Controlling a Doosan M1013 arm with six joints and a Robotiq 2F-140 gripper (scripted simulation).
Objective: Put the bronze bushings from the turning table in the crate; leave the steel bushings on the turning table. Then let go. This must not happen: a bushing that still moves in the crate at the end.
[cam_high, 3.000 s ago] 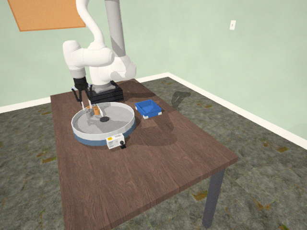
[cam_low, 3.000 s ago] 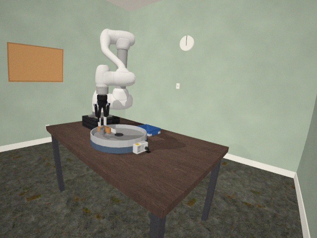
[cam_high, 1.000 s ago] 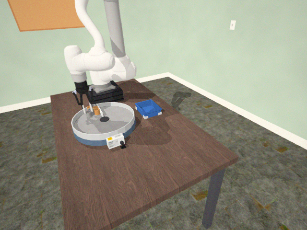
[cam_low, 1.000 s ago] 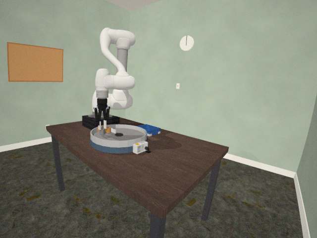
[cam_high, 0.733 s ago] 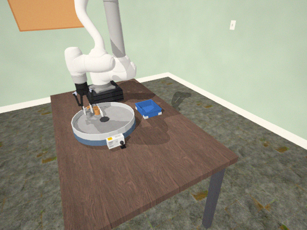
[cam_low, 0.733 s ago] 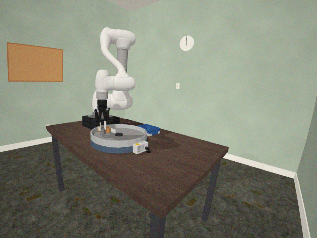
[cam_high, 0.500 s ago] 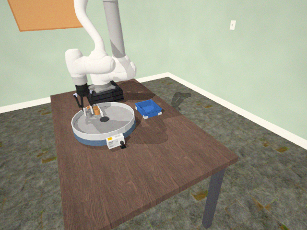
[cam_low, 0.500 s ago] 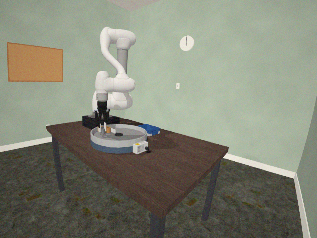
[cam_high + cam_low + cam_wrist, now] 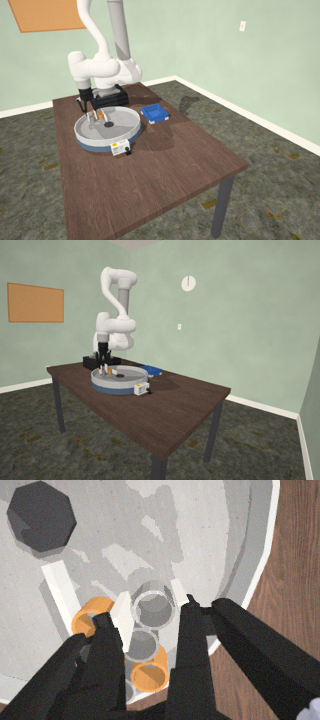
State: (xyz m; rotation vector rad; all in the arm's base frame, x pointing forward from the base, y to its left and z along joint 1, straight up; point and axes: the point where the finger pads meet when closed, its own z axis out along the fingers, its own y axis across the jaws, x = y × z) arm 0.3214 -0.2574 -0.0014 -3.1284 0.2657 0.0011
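Observation:
My gripper [image 9: 92, 116] [image 9: 103, 369] [image 9: 152, 598] is partly open, low over the turning table [image 9: 108, 142] [image 9: 118, 385] [image 9: 205, 540]. Its fingertips stand either side of a grey steel bushing [image 9: 92, 119] [image 9: 103, 373] [image 9: 154, 622], with narrow gaps in the wrist view. A second steel bushing [image 9: 142, 651] stands close behind it. A bronze bushing [image 9: 101, 116] [image 9: 109, 371] [image 9: 100, 604] stands just outside one finger. Another bronze bushing [image 9: 92, 112] [image 9: 160, 656] is near the rim. Other grey bushings are partly hidden by the fingers. The blue crate [image 9: 159, 118] [image 9: 156, 372] shows no bushings in the top view.
A white bar [image 9: 105, 116] [image 9: 114, 372] [image 9: 61, 595] stands on the turning table beside the bronze bushing. A dark hub [image 9: 108, 124] [image 9: 119, 375] [image 9: 42, 516] is at its centre. The raised rim encloses the bushings. A white box [image 9: 120, 147] [image 9: 141, 388] sits at the front.

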